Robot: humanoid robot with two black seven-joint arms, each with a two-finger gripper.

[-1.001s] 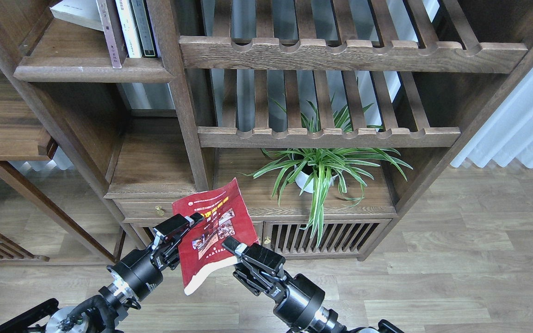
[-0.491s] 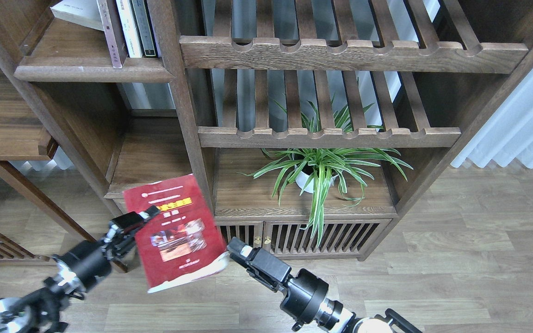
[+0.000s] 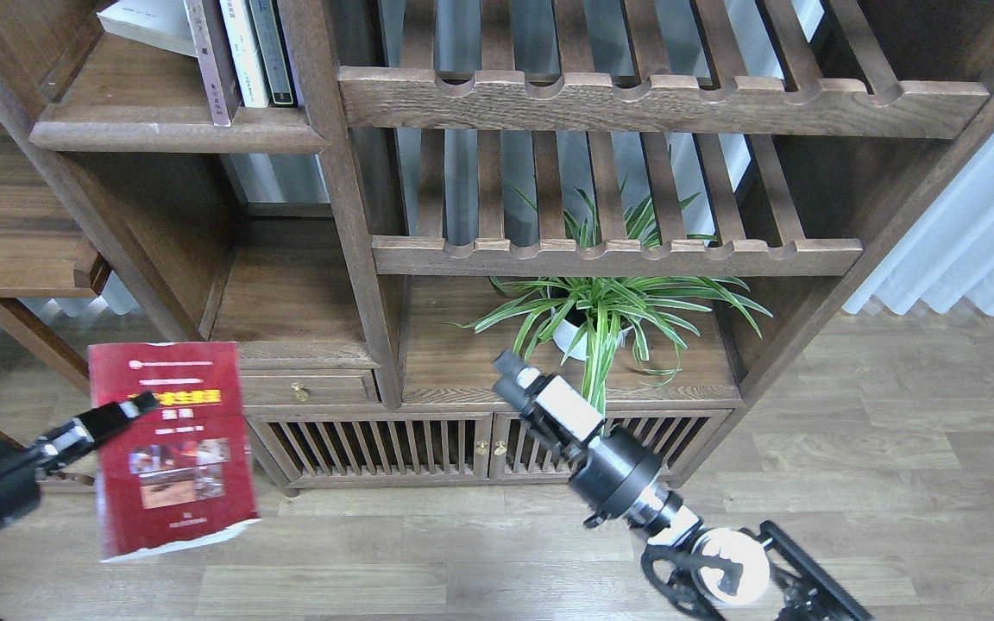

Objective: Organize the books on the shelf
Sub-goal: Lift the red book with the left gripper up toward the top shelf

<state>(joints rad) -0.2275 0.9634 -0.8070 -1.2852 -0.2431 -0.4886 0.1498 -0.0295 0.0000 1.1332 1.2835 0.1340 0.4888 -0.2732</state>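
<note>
The bookcase [image 3: 350,216] holds little: on its solid upper-left shelf [image 3: 169,129], at about eleven o'clock in the head view, a few thin books [image 3: 242,52] stand upright with one pale book [image 3: 147,26] leaning beside them, and the lower compartment under the slatted rails [image 3: 618,254] carries a spider plant [image 3: 600,315] in a white pot [image 3: 573,341] on its wooden surface [image 3: 462,371]. The red book [image 3: 171,444], with small photos on its cover, hangs in the air at eight o'clock, in front of the floor [image 3: 851,483] and low beside the cabinet. The left claw [image 3: 122,414] is pinched closed on the book's left edge, its dark finger lying across the cover. The right claw [image 3: 510,371] sits near centre, well apart from the book at its three o'clock; whether its fingers are parted I cannot tell.
</note>
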